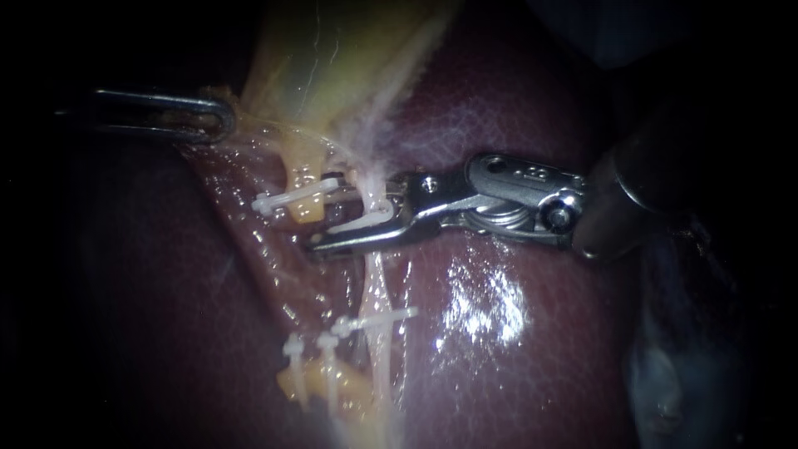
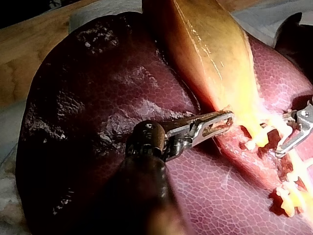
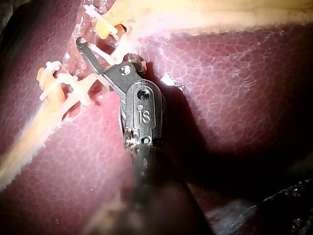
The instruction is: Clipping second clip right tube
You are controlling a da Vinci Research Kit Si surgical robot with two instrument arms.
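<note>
The pale right tube (image 1: 378, 283) runs down over the liver (image 1: 515, 349). My right instrument (image 1: 345, 219) comes in from the right, its jaws astride this tube and open, holding a white clip (image 1: 372, 216) that is still open around it. Lower down, another white clip (image 1: 378, 320) sits on the same tube. In the right wrist view the right instrument (image 3: 100, 51) reaches among the clips, one hooked jaw showing. My left instrument (image 1: 218, 120) is shut on the edge of the yellow gallbladder (image 1: 332, 58); the left wrist view shows its slotted jaws (image 2: 222, 121) at that edge.
The yellow left tube (image 1: 303, 170) beside it carries a white clip (image 1: 295, 199) high up and two more clips (image 1: 312, 349) lower down. A bright wet glare (image 1: 486, 308) lies on the liver under the right instrument's shaft. Wooden bench (image 2: 29, 54) shows beyond the liver.
</note>
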